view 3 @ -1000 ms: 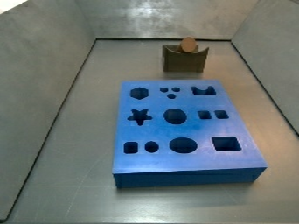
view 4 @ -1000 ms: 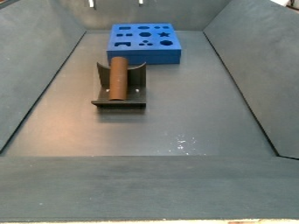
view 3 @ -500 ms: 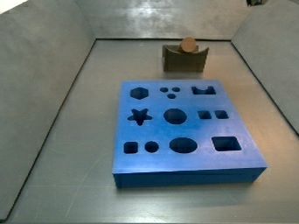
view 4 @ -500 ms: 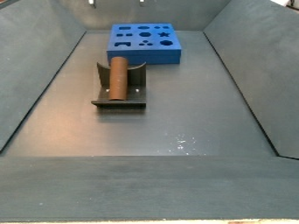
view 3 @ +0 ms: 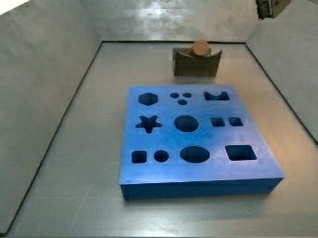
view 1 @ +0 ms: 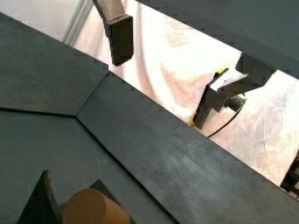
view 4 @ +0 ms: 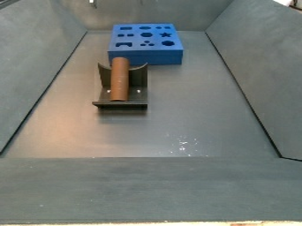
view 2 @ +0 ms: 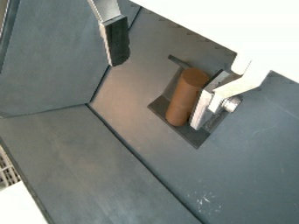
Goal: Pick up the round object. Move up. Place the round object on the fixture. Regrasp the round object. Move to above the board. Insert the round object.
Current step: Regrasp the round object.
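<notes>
Grey metal walls slope down to a dark grey floor (view 4: 177, 115), a trough that holds everything in both side views.

High above that floor is the hand (view 2: 170, 66), seen best in both wrist views: its two flat silver fingers (view 2: 114, 35) with dark pads stand wide apart, and nothing is between them. In a wrist view the gap between the fingers looks down on the floor and on the round object (view 2: 184, 96); the hand is well above it and touches nothing. In a side view only a small dark part of the hand (view 3: 266, 7) shows at the upper edge, near the far right corner of the trough.

Below the hand, the round object (view 4: 117, 75), an orange-brown cylinder, lies on its side in the U-shaped notch of the fixture (view 4: 133, 86). In a side view its round end face (view 3: 199, 45) shows above the olive-brown block of the fixture (view 3: 195, 63), which stands near the far wall. In a wrist view one end of the round object (view 1: 93, 208) shows at the picture's edge, beside a dark part of the fixture (view 1: 41, 206).

Farther out, the board (view 3: 199, 139), a thick blue slab with dark holes cut as a star, a hexagon, circles and squares, lies flat on the floor, apart from the fixture. In a side view the board (view 4: 147, 42) lies beyond the fixture, near the far wall.
</notes>
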You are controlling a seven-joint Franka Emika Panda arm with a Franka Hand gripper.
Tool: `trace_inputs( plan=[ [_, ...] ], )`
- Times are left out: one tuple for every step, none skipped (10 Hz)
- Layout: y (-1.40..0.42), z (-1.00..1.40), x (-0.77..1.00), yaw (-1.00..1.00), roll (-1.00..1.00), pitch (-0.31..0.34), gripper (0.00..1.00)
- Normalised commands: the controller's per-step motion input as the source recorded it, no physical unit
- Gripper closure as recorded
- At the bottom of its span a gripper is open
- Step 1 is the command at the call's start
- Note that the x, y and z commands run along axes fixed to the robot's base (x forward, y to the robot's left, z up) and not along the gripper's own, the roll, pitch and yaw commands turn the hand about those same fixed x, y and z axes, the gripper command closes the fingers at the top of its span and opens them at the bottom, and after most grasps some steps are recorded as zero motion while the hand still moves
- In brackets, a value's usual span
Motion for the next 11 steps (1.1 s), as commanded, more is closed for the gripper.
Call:
trace_inputs(
  plan=[
    [0.07, -1.0, 0.04, 0.27, 0.43, 0.291, 0.0],
    [0.07, -1.0, 0.04, 0.27, 0.4, 0.262, 0.0],
    [0.06, -1.0, 0.05, 0.27, 0.36, 0.179, 0.0],
    [0.05, -1.0, 0.07, 0.27, 0.3, 0.122, 0.0],
    [0.05, -1.0, 0.09, 0.26, 0.25, 0.05, 0.0],
    [0.04, -1.0, 0.1, 0.23, 0.23, -0.013, 0.0],
    [0.04, -1.0, 0.1, 0.22, 0.22, -0.052, 0.0],
    [0.03, -1.0, 0.11, 0.17, 0.2, -0.112, 0.0],
    [0.03, -1.0, 0.12, 0.14, 0.18, -0.145, 0.0],
    [0.02, -1.0, 0.14, 0.09, 0.15, -0.171, 0.0],
    [0.02, -0.92, 0.13, 0.07, 0.14, -0.174, 0.0]
  ],
)
